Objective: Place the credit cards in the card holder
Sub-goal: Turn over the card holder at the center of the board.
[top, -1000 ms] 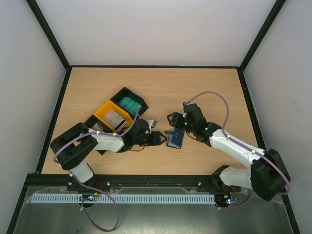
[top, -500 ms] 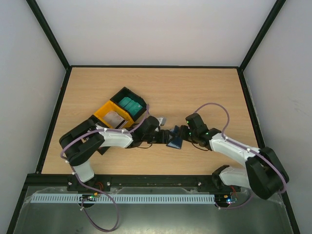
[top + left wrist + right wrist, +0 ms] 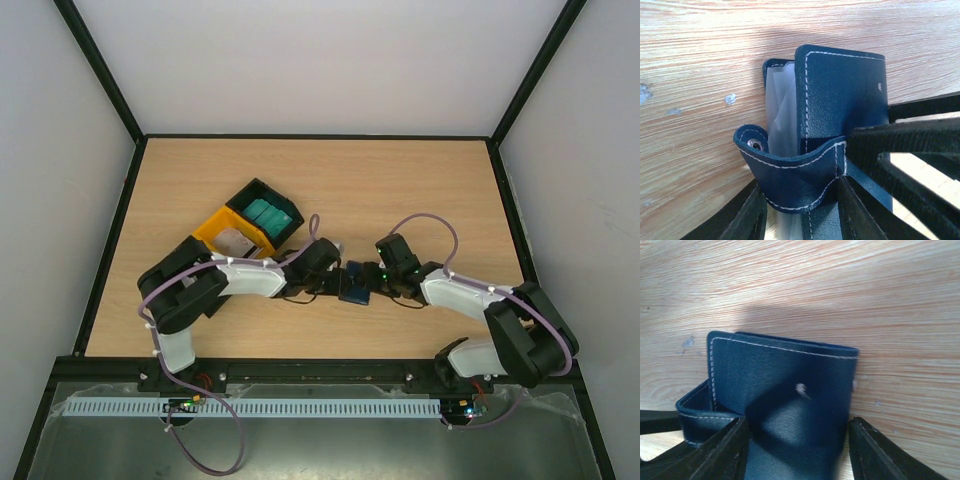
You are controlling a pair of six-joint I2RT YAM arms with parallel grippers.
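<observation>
Card holder (image 3: 354, 285), navy and partly open, sits near the middle of the near edge of the table (image 3: 400, 180), the left gripper (image 3: 800, 185) clamped on one end and the right gripper (image 3: 797, 422) part open around the other, teal credit cards (image 3: 268, 212) lying in the tray (image 3: 252, 188) toward the left edge.

Navy card holder (image 3: 355, 283) sits on the table (image 3: 400, 190) before me, snap tab (image 3: 790, 170) curled open.
Teal and whitish credit cards (image 3: 270, 213) sit in the tray (image 3: 215, 228).

Navy card holder (image 3: 840, 90), white stitching; lining (image 3: 781, 112) possibly grey. Yellow-black tray (image 3: 215, 229); teal cards (image 3: 268, 212).
</observation>
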